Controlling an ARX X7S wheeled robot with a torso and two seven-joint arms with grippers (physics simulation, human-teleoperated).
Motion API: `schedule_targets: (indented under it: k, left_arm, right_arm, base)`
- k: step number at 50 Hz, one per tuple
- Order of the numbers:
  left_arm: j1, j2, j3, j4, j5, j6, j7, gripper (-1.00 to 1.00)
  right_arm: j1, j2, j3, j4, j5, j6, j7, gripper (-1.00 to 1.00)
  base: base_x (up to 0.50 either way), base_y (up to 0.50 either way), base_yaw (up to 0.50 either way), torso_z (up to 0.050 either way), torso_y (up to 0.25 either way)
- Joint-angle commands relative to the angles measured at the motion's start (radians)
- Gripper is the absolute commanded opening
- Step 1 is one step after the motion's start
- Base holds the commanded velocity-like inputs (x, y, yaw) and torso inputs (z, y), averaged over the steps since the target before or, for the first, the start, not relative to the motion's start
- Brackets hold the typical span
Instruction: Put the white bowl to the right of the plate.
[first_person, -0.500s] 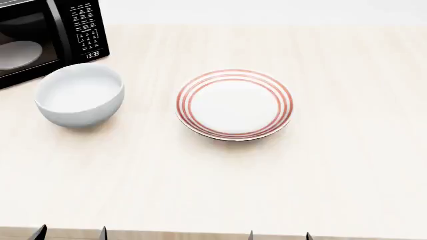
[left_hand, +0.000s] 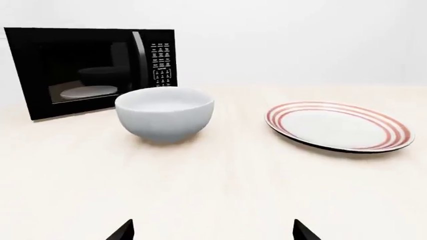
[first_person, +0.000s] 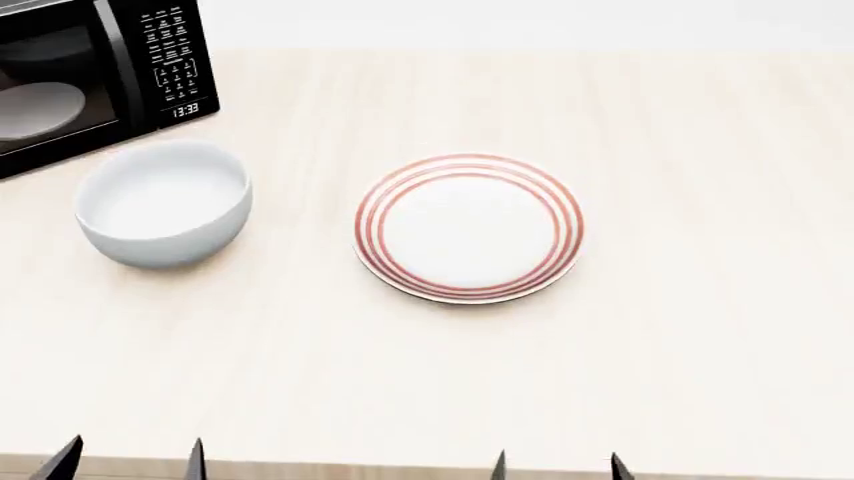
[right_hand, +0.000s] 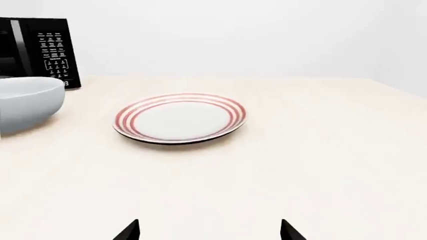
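Note:
The white bowl stands upright on the pale wooden table, left of the plate with red rings and just in front of the microwave. The bowl also shows in the left wrist view and at the edge of the right wrist view. The plate shows there too, in the left wrist view and the right wrist view. My left gripper and right gripper sit at the table's near edge, both open and empty, only fingertips showing. They are well short of the bowl and the plate.
A black microwave stands at the back left, close behind the bowl, with a greyish glass disc inside. It also shows in the left wrist view. Bare tabletop lies right of the plate.
The head view has changed a little: bowl and plate sit slightly lower in the frame. The left fingertips show a bit more at the bottom edge.

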Motion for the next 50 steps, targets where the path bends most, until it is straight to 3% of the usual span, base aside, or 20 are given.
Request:
schedule_targets:
  k: [1,7,25,50]
  left_arm:
    - [-0.036,-0.052,0.004,0.210,-0.025,-0.196,-0.025,1.00]
    - [-0.046,-0.080,-0.015,0.383,-0.057,-0.308,-0.030,1.00]
    - [-0.030,-0.096,-0.005,0.395,-0.080,-0.301,-0.035,1.00]
    - [-0.026,-0.111,0.005,0.396,-0.102,-0.295,-0.050,1.00]
  right_arm:
    - [0.046,0.034,0.008,-0.233,0.045,0.190,0.037,1.00]
    - [0.065,0.053,0.034,-0.366,0.057,0.268,0.070,1.00]
    - [0.041,0.070,0.061,-0.404,0.184,0.242,0.018,1.00]
    - [0.043,0.095,0.028,-0.393,0.191,0.241,0.034,1.00]
  base:
    - [0.00,0.00,0.00,0.000,0.000]
    - [0.00,0.00,0.00,0.000,0.000]
    - [0.27,0.44,0.00,0.000,0.000]
    - [0.50,-0.07,0.00,0.000,0.000]
